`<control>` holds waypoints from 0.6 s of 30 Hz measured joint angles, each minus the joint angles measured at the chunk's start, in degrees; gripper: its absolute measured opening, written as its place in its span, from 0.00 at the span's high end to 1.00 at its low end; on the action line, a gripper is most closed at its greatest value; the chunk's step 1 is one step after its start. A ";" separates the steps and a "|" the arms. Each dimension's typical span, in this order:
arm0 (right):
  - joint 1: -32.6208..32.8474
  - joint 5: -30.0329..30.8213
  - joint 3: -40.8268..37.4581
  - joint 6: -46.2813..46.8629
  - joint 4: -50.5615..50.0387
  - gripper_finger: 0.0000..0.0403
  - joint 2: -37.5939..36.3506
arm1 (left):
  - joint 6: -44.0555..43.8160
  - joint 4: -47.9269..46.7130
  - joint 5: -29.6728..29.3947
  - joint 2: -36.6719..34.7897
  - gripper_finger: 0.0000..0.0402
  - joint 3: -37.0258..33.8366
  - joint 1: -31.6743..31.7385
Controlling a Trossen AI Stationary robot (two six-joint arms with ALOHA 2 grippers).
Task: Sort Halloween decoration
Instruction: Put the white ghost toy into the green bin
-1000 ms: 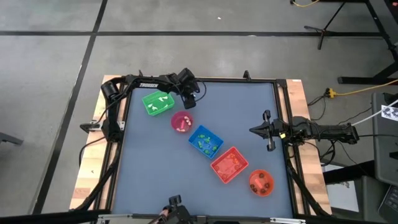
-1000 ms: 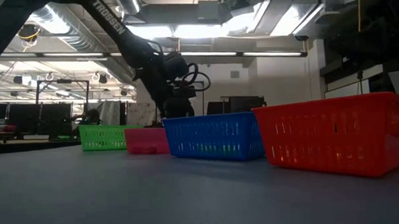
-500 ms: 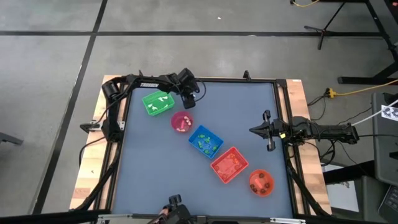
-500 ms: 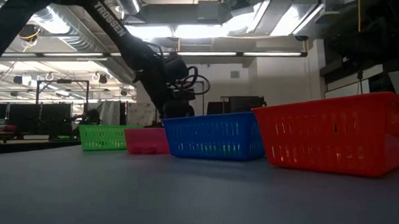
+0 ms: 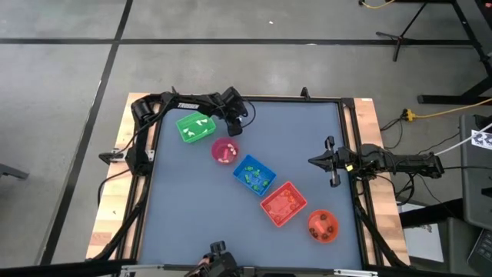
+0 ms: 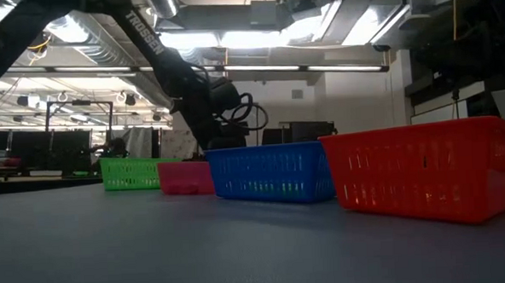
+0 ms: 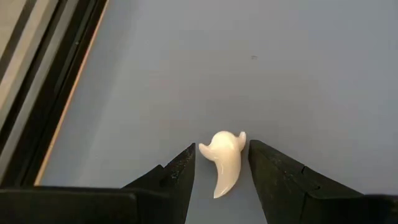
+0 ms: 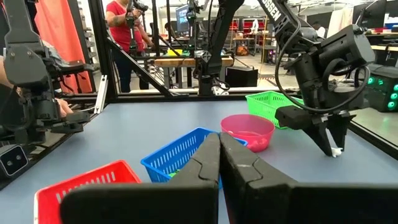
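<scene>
A small white ghost trinket (image 7: pixel 225 158) lies on the grey table (image 5: pixel 307 131) near its far edge, just right of the green basket (image 5: pixel 195 127). My left gripper (image 7: pixel 222 144) slants down over it, open. One finger stands on each side of the ghost's head, with a thin gap on each side. The right wrist view shows the ghost (image 8: pixel 336 151) as a white speck at those fingertips, at table level. My right gripper (image 5: pixel 314 161) waits shut and level at the table's right edge. Other trinkets lie sorted in the containers.
A diagonal row runs from far left to near right: green basket, pink bowl (image 5: pixel 224 151), blue basket (image 5: pixel 254 175), red basket (image 5: pixel 284 205), orange bowl (image 5: pixel 323 225). The table's black far rail (image 7: pixel 56 81) lies close beside the ghost. People stand beyond the table (image 8: pixel 121 31).
My left gripper has sunk a little toward the table, without turning and with its fingers equally far apart.
</scene>
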 joint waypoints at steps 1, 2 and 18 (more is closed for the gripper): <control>0.00 -0.03 0.00 -0.01 0.00 0.99 -0.02 | 0.00 0.02 0.00 0.14 0.64 0.02 0.00; 0.02 -0.04 0.00 0.00 0.00 0.99 -0.02 | 0.00 0.11 0.05 0.32 0.64 0.05 0.00; 0.01 -0.02 0.00 -0.01 0.02 0.99 -0.02 | 0.00 0.49 0.83 1.03 0.67 0.11 0.02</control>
